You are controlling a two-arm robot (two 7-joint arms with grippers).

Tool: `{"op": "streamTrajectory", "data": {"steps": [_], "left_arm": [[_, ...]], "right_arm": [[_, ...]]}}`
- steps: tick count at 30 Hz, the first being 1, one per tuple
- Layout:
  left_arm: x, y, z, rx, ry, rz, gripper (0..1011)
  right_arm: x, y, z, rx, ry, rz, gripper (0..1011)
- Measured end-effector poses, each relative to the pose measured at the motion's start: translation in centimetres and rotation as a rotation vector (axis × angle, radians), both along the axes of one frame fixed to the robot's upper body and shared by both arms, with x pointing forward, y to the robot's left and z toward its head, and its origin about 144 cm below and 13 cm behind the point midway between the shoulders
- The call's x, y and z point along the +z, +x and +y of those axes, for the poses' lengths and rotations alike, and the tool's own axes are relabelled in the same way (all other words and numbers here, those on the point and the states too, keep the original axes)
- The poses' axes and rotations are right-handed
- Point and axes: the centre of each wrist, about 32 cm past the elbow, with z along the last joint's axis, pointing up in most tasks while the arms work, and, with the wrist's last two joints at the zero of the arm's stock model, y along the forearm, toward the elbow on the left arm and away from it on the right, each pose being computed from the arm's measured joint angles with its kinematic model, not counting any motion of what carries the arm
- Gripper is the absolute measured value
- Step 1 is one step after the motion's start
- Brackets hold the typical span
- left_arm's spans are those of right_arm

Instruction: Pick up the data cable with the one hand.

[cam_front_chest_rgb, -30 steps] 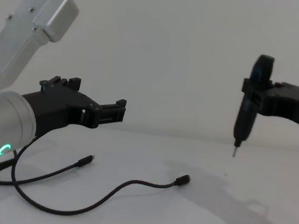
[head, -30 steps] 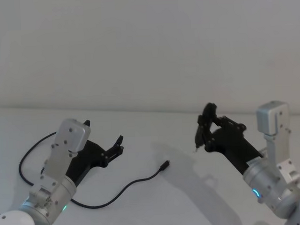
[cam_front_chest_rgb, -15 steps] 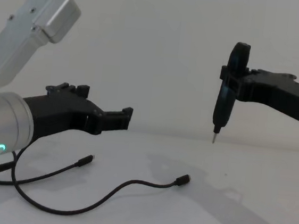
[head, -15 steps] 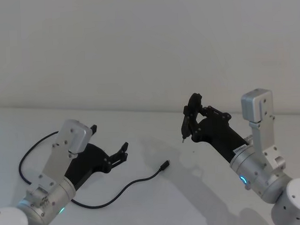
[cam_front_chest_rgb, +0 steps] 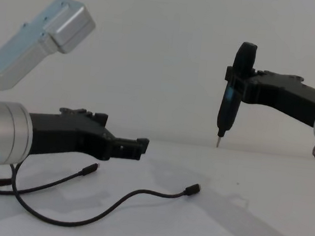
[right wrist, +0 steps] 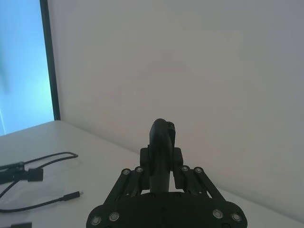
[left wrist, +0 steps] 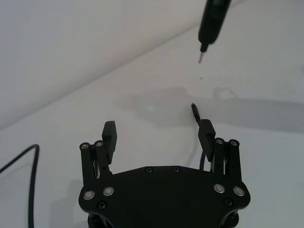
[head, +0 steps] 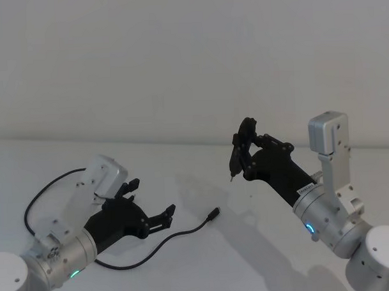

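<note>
Left gripper (head: pixel 150 199) (green ring on its wrist) hovers low at lower left of head view, jaws wide open w/ nothing between them. Cable (head: pixel 178 234) lies loose on the desk (head: pixel 182 165) along the bottom, one plug just right of the jaws. Right gripper (head: pixel 248 159), centre-right, has its jaws clamped on a thin-tipped black tool (head: pixel 236 162), above the desk.

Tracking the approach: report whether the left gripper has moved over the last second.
Yes. In the head view the left gripper, jaws open, has shifted lower and rightward, closer to the unmoved free plug of the data cable.
</note>
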Motion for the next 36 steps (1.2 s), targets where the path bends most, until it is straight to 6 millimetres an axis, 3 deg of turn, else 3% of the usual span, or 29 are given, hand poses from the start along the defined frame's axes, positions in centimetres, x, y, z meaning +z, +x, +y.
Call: {"op": "streamTrajectory", "data": {"steps": [36], "left_arm": [[-1.2,1.9,-0.8,-0.129,0.094,0.108,1001]], "right_arm": [[-0.6,1.0,0.3,0.008,0.033,0.01,275]]}}
